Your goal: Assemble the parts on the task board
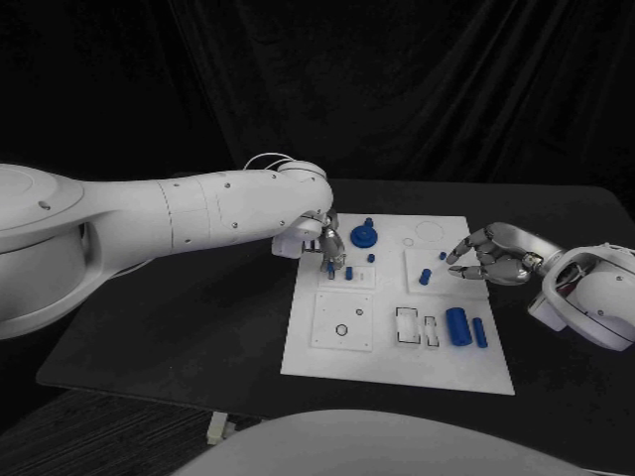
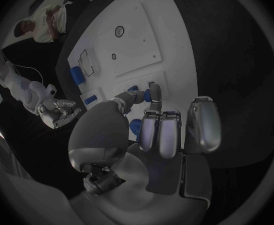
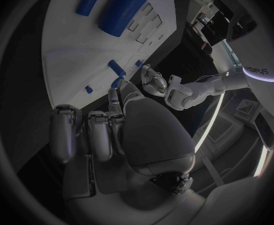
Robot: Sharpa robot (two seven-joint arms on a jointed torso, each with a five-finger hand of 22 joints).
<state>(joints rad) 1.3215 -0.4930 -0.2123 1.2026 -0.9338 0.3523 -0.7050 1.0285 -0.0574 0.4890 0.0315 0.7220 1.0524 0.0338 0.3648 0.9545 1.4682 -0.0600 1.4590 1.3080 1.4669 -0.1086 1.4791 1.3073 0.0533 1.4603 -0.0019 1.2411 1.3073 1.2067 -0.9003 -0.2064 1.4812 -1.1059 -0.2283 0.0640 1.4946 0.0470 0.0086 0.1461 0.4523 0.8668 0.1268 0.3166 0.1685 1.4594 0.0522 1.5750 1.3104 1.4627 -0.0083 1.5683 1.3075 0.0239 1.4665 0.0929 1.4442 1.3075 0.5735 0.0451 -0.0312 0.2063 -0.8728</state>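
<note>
Hands first: our left silver hand [image 1: 322, 241] hovers over the far left part of the flat white plastic task board [image 1: 398, 369], fingers pointing down at a small blue peg [image 1: 329, 262]. In the left wrist view a thumb and a fingertip [image 2: 153, 92] meet around that blue piece, so we judge it pinched, while the other fingers stay curled beside it. Our right silver hand [image 1: 495, 255] sits at the board's right edge, fingers bent and apart, grasping nothing we can see.

We see the board lying flat in the middle of the matte black desk [image 1: 175, 327]. It looks smooth, with shallow rectangular cut-outs and round holes. On it stand or lie glossy blue parts: a round knobbed piece [image 1: 368, 236] near the far edge, a short peg [image 1: 424, 277] near the middle, a thick blue cylinder [image 1: 459, 324] and a thinner blue rod [image 1: 481, 333] side by side near the right edge.
</note>
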